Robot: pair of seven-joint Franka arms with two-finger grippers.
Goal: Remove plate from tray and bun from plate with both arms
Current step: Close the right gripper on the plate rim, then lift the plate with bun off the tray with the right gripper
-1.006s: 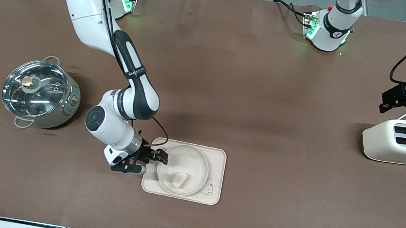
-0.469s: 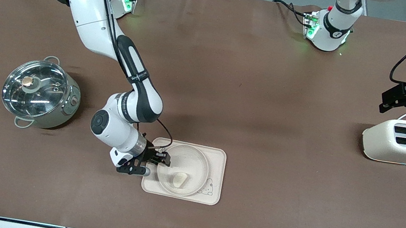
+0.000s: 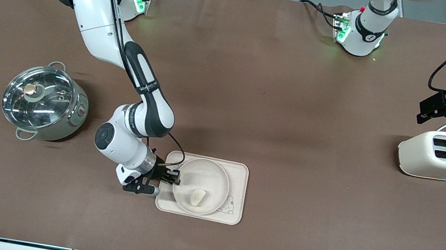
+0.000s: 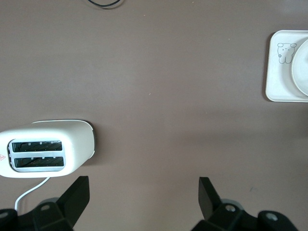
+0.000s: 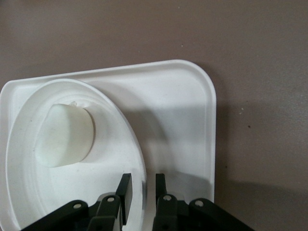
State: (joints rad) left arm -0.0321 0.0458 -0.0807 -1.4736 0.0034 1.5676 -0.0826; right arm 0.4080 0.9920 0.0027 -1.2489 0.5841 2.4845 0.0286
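A: Where does the job stand?

B: Barely begun. The plate (image 3: 200,187) sits on the tray (image 3: 238,190), near the front camera, and the bun (image 3: 197,196) lies in the plate, on its nearer part.

A: And the right gripper (image 5: 140,188)?

B: It is down at the plate's rim, on the side toward the right arm's end of the table. One finger stands inside the rim and one outside, the jaws narrowed close about it. Whether they truly pinch it is hard to say; it looks like a grip just being made.

A: The left gripper (image 4: 143,197)?

B: It waits, jaws wide and empty, above bare table beside the toaster (image 3: 444,155) at the left arm's end.

A: What is left?

B: By my reading, everything: lift the plate off the tray, then take the bun from the plate.
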